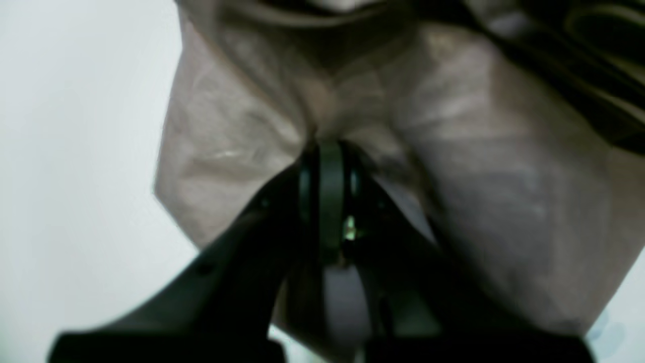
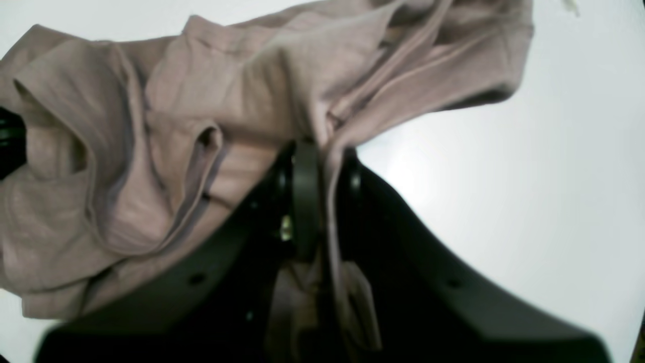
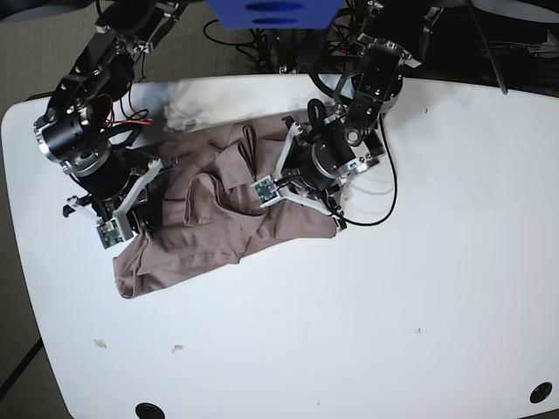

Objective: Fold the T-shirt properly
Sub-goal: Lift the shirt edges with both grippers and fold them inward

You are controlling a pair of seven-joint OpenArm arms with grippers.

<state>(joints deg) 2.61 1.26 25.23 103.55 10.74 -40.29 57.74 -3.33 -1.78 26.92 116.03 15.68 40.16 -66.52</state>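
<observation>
The T-shirt (image 3: 218, 218) is a dusty mauve, wrinkled heap lying on the white table (image 3: 367, 314) between my two arms. In the left wrist view my left gripper (image 1: 328, 147) is shut, with a fold of the T-shirt (image 1: 453, 151) pinched at its tips and cloth hanging around it. In the right wrist view my right gripper (image 2: 322, 146) is shut on a bunched edge of the T-shirt (image 2: 211, 101), and a strip of cloth runs down between its fingers. Seen from the base, the left arm (image 3: 336, 157) stands over the shirt's right end and the right arm (image 3: 96, 170) over its left end.
Black cables (image 3: 384, 188) trail over the table behind and beside the left arm. A blurred white patch (image 3: 179, 105) lies near the back edge. Small crumbs (image 3: 100, 343) dot the front left. Round black holes (image 3: 148, 410) sit near the table's front edge.
</observation>
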